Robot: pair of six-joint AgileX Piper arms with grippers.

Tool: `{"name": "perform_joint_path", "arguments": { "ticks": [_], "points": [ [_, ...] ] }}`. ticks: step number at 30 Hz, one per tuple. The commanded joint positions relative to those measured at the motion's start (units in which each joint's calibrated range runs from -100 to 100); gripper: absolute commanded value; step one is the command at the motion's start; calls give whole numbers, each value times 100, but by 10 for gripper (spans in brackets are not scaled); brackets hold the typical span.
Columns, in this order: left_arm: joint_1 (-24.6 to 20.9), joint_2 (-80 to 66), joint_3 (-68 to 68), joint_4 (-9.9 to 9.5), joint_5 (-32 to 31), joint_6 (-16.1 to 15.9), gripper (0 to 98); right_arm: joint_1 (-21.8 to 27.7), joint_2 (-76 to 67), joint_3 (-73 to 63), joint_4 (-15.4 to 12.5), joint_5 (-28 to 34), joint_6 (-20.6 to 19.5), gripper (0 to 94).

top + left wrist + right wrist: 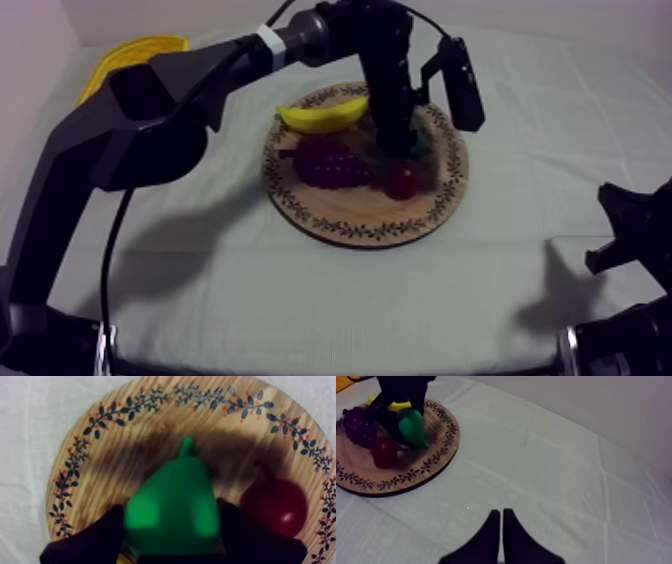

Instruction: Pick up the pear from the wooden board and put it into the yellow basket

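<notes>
The green pear point(172, 506) is at the round wooden board point(125, 441), between the black fingers point(102, 533) of my left gripper point(171, 510), which is closing on it. In the top view my left gripper point(400, 148) comes down over the board's point(350, 225) right half, and only a bit of the pear point(421, 150) shows past it. I cannot tell whether the pear is lifted off the wood. The yellow basket point(130, 55) stands at the far left. Low at the right, my right gripper point(502, 513) rests shut on nothing.
A banana point(320, 116), a bunch of grapes point(330, 162) and a small red fruit point(403, 181) lie on the board, the red fruit point(275, 507) right beside the pear. My left arm point(150, 110) stretches across the table's left half.
</notes>
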Motion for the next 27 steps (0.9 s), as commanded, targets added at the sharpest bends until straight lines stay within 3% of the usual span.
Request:
{"name": "perform_joint_path", "arguments": {
  "ticks": [1, 5, 9, 17, 27],
  "points": [
    [8, 33, -67, 2, 16, 4, 633, -1, 2, 0, 1, 0, -2, 3],
    [20, 76, -149, -7, 52, 69, 506, -1, 2, 0, 1, 0, -2, 3],
    [-9, -126, 94, -21, 90, 139, 449, -1, 2, 0, 1, 0, -2, 3],
    [-280, -1609, 1255, -47, 143, 333, 432, -1, 2, 0, 1, 0, -2, 3],
    [-932, -3937, 2314, -244, 140, 729, 428, -1, 2, 0, 1, 0, -2, 3]
  ]
}}
